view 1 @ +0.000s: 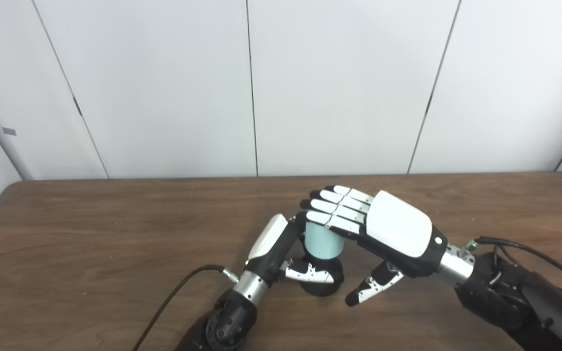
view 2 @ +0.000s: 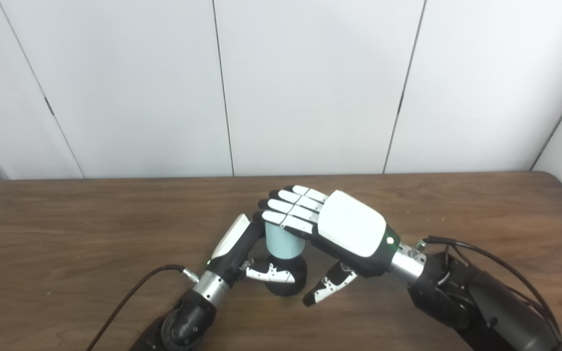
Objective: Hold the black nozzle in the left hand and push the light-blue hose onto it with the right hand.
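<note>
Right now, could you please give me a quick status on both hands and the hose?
Left hand shut on black nozzle. Right hand open, flat atop light-blue hose. Hose upright on nozzle. Nothing in the way.

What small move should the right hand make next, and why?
Probably press straight down. The right hand lies flat over the top of the light-blue hose, which stands upright on the black nozzle that the left hand grips on the table. I cannot tell how deep it sits.

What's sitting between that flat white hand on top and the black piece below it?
The light-blue hose stands upright between the right hand and the black nozzle; both views show it.
</note>
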Robot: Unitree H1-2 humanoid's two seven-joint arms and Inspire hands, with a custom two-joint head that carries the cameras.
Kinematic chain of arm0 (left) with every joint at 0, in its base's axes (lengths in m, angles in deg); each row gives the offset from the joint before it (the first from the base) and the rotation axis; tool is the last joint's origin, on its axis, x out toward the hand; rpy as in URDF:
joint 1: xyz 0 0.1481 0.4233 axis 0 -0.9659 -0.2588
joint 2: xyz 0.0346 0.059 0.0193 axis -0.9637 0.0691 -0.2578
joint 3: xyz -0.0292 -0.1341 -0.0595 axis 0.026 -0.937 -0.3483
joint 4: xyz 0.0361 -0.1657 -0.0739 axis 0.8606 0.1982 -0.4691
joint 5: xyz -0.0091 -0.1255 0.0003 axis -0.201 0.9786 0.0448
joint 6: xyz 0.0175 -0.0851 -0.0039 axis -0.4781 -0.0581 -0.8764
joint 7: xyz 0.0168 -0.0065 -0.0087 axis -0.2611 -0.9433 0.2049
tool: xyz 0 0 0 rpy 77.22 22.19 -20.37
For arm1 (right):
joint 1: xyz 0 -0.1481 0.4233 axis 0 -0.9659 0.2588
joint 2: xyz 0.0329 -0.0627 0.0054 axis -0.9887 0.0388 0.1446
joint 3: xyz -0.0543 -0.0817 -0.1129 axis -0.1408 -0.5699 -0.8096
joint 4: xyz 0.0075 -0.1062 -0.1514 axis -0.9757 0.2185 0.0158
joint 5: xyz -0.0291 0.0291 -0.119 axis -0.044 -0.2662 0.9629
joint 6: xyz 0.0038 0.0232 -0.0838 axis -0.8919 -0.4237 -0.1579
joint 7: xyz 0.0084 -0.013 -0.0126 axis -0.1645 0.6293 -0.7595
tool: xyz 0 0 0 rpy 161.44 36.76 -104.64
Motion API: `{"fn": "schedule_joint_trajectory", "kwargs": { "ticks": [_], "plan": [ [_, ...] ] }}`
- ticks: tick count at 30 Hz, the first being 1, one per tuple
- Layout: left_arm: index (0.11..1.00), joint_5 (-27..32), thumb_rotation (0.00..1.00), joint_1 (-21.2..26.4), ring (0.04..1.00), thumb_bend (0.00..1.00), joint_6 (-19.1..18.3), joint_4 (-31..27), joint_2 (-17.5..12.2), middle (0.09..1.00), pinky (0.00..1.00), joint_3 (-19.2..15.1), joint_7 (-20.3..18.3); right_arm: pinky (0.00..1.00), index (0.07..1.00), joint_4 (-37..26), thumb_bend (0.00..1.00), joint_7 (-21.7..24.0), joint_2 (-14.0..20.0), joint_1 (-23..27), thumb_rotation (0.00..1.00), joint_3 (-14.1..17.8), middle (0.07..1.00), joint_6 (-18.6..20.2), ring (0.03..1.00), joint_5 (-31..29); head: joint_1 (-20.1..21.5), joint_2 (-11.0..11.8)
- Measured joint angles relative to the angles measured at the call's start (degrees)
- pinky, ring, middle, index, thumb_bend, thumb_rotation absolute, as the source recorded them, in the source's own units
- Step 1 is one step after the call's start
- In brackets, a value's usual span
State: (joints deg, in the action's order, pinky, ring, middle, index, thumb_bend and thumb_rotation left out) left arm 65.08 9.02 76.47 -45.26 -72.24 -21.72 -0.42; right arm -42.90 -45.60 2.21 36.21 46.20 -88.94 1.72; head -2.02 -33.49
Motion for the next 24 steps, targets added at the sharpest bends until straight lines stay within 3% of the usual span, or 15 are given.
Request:
{"fn": "schedule_joint_trajectory", "kwargs": {
  "ticks": [12,24],
  "plan": [
    [0.491,-0.05,0.08,-0.32,0.392,0.51,-0.27,-0.46,0.0,0.494,0.31,-0.01,-0.07,0.9,0.911,-0.15,0.73,-1.11,0.02,-0.27,0.24,-0.24,0.915,0.01,0.921,2.23,-0.09,-0.44],
    [0.491,-0.07,0.08,-0.65,0.404,0.51,-0.37,-1.01,-0.11,0.493,0.31,-0.02,-0.29,0.89,0.91,-0.24,0.71,-1.11,1.57,1.01,0.25,-2.64,0.912,0.1,0.916,0.84,0.0,-1.23]
  ]
}}
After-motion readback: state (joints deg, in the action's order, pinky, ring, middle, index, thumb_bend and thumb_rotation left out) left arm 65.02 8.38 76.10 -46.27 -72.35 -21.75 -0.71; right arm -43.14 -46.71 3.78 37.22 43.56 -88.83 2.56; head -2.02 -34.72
